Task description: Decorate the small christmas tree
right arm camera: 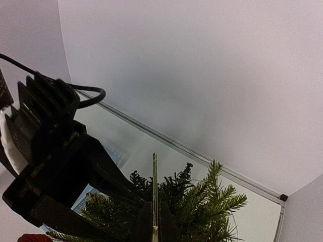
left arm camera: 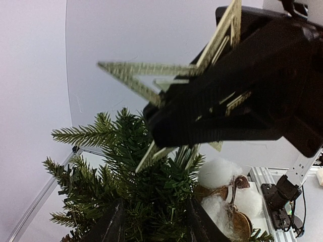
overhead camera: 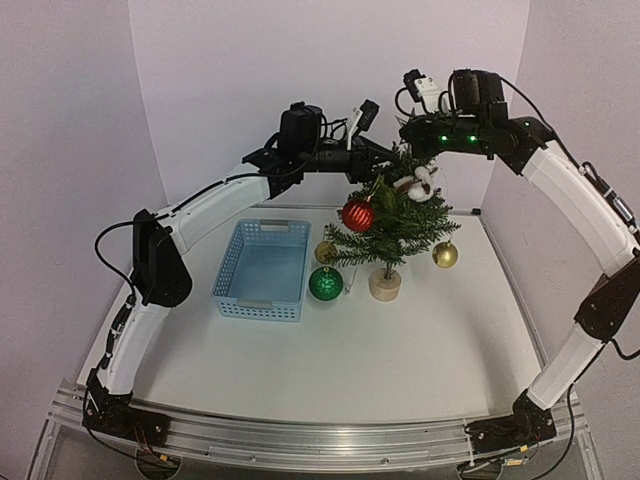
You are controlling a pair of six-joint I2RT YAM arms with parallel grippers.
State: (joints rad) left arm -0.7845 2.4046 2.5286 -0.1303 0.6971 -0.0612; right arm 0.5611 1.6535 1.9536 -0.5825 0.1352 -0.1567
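Where your table (overhead camera: 400,350) carries the tree (overhead camera: 390,215), the basket (overhead camera: 257,308) sits just left of it. Your left gripper (left arm camera: 157,224) is spread wide around the treetop, holding nothing. Your right gripper (right arm camera: 155,229) is clamped on a gold star (left arm camera: 118,69) at the tree's tip. A red bauble (overhead camera: 358,214) hangs on the tree's left side.

star (left arm camera: 117,68): blurred, half behind right fingers (left arm camera: 227,126) | tree (left arm camera: 136,196) base: cropped

Basket (overhead camera: 262,270), baubles (overhead camera: 325,284) beside tree (overhead camera: 390,215); near table (overhead camera: 350,380) open
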